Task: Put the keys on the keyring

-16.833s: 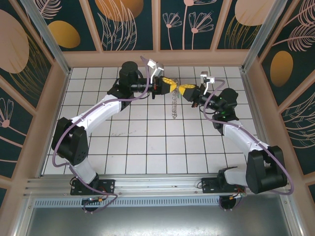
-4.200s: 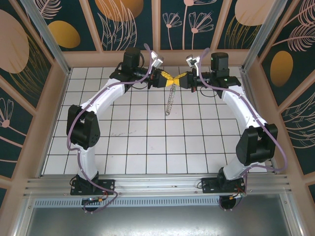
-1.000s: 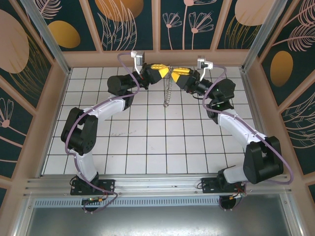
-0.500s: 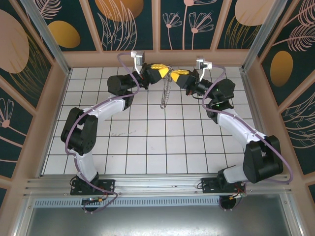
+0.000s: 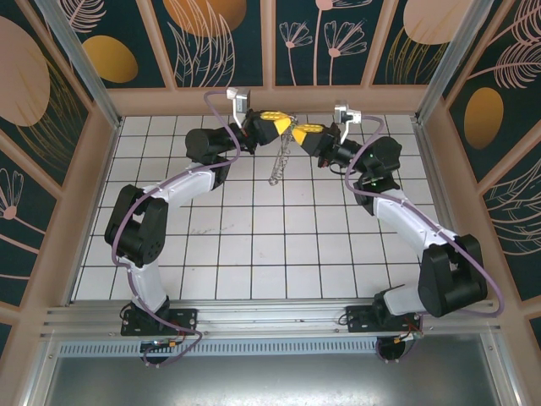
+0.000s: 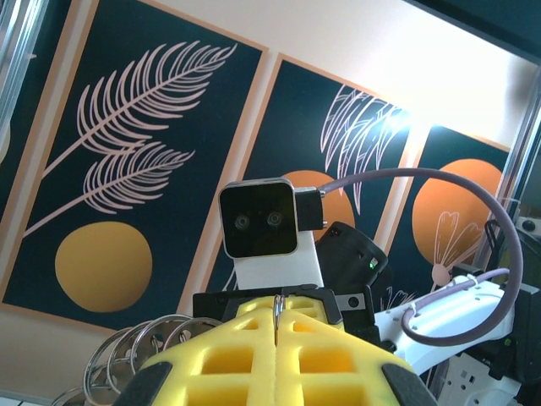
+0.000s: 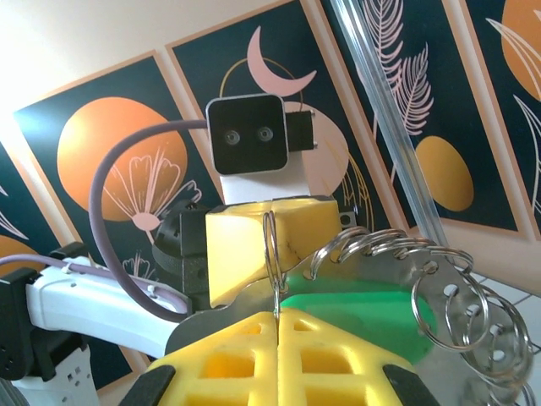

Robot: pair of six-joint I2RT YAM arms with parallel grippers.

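Pinching keyring (image 5: pixel 280 161) high over the far tiles, left gripper (image 5: pixel 285 127) and right gripper (image 5: pixel 296 132) tip to tip, both clamped shut on its wire, green key (image 7: pixel 355 317) just beyond the right's tips. Seemingly mid-threading; next calls for sliding key along wire.

Left arm (image 5: pixel 182 182), right arm (image 5: pixel 406 222): white shells, black joints, purple cable (image 7: pixel 97 211); left gripper (image 6: pixel 276 330), right gripper (image 7: pixel 276 326): yellow lattice pads (image 6: pixel 228 359); black bases (image 5: pixel 161 320) at six o'clock.
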